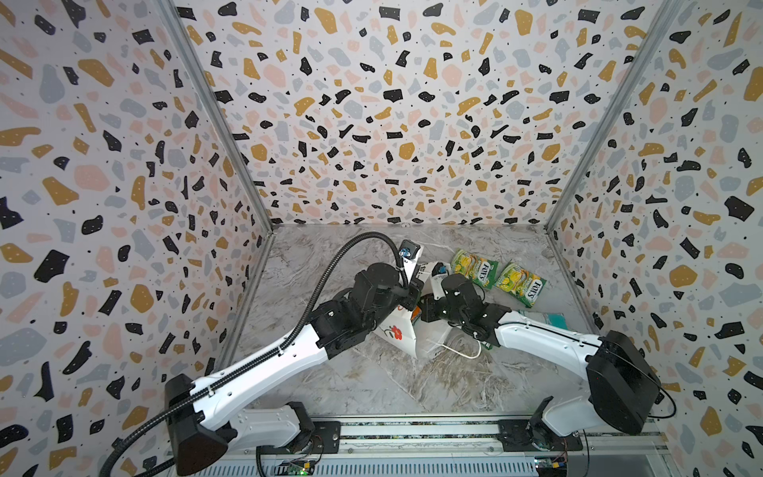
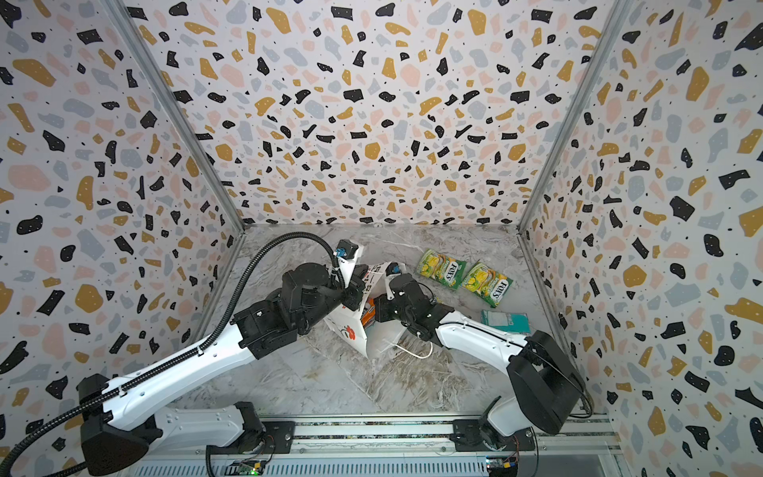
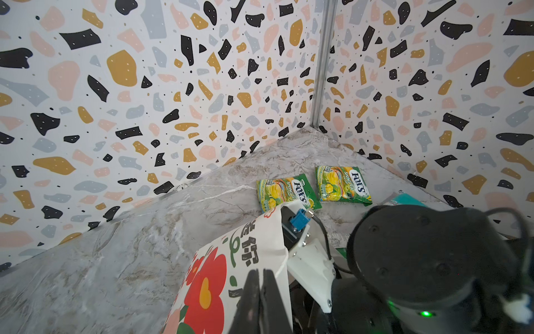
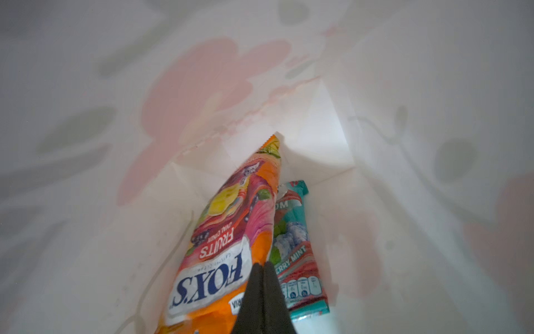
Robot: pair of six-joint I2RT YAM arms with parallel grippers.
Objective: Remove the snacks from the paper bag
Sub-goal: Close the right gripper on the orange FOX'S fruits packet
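Note:
The white paper bag (image 1: 402,334) with a red flower lies on its side mid-table in both top views. My left gripper (image 3: 261,273) is shut on the bag's (image 3: 213,274) rim beside the flower print. The right gripper (image 4: 263,264) reaches inside the bag, shut on the near edge of the orange pouch (image 4: 231,231), which stands tilted on its side. Next to it a teal-pink pouch (image 4: 294,245) lies flat on the bag's inner wall. Orange shows at the bag mouth (image 2: 367,317). Two green-yellow pouches (image 1: 474,268) (image 1: 521,283) lie on the table at the back right.
A teal pouch (image 1: 545,320) lies on the marble table beside the right forearm. The bag's white cord handle (image 1: 462,353) trails on the table under that arm. Patterned walls close in the back and both sides.

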